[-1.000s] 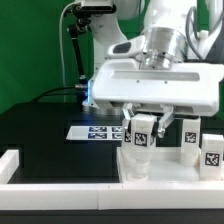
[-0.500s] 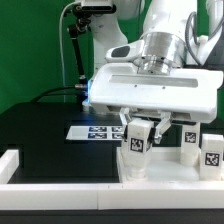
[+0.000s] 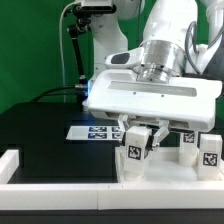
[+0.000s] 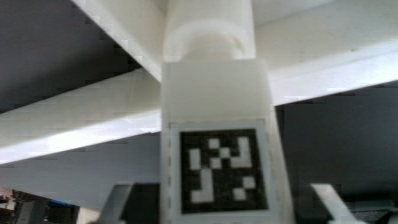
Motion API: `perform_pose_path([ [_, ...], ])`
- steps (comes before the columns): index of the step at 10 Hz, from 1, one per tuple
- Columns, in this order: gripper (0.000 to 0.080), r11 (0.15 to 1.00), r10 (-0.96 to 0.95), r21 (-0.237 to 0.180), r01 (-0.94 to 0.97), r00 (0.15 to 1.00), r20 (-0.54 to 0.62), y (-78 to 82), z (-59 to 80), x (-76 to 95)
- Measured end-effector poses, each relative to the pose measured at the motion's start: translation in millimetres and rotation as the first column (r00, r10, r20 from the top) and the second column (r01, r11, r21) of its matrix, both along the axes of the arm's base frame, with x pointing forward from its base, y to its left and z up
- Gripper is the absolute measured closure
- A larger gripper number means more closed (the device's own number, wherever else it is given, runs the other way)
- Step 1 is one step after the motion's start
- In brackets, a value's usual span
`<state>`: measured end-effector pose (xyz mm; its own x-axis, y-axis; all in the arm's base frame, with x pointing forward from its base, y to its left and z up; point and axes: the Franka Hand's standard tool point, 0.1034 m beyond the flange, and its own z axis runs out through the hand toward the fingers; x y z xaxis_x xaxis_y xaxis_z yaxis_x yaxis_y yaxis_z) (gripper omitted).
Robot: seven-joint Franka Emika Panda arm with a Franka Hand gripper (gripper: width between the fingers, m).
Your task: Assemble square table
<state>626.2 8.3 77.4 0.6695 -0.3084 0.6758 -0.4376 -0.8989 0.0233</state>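
Observation:
My gripper point(image 3: 142, 134) is shut on a chunky white leg point(image 3: 133, 152), whose black-and-white tag faces the camera. The leg hangs tilted over the near corner of the square table top point(image 3: 175, 172) at the exterior view's left side of it. Whether the leg's lower end touches the top I cannot tell. In the wrist view the tagged leg point(image 4: 217, 150) fills the middle between my gripper point(image 4: 222, 208) fingers point(image 4: 125, 202). Two more tagged legs point(image 3: 188, 141) point(image 3: 210, 153) stand on the top toward the exterior view's right, one far and one near.
The marker board point(image 3: 92, 131) lies on the black table behind the top. A low white border rail point(image 3: 60, 172) runs along the front, with a block point(image 3: 9, 159) at its left end. A green backdrop and a black jointed arm rise behind.
The gripper has turned and come down a little with the leg. The leg now tilts and sits lower and slightly to the left.

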Motion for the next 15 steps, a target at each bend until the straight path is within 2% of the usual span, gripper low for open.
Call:
perform_pose_path([
  [1,0.0511,1.0,0.0,-0.001,0.0,1.0,-0.002,-0.1,-0.3,-0.1],
  [2,0.0452,1.0,0.0,0.0,0.0,1.0,-0.007,-0.4,-1.4,-0.8],
  [3,0.0264,1.0,0.001,-0.001,-0.001,1.0,-0.008,-0.6,-1.4,-0.9],
  [4,0.0185,1.0,0.003,-0.003,-0.003,1.0,-0.009,-0.6,-1.5,-0.9],
  [6,0.0156,1.0,0.005,-0.005,-0.005,1.0,-0.01,-0.8,-1.5,-0.9],
  [10,0.015,1.0,0.01,-0.009,-0.01,1.0,-0.012,-1.2,-1.1,-0.8],
  [11,0.015,0.999,0.033,0.0,-0.033,0.999,-0.034,-5.0,11.1,3.8],
  [12,0.015,0.998,0.027,0.059,-0.023,0.997,-0.07,-8.7,27.9,7.1],
  [13,0.015,0.995,0.026,0.102,-0.014,0.993,-0.113,-16.7,34.3,8.9],
  [14,0.015,0.993,0.018,0.118,-0.005,0.993,-0.116,-27.0,34.9,11.3],
  [15,0.015,0.991,0.015,0.134,0.003,0.991,-0.131,-25.0,29.6,9.5],
])
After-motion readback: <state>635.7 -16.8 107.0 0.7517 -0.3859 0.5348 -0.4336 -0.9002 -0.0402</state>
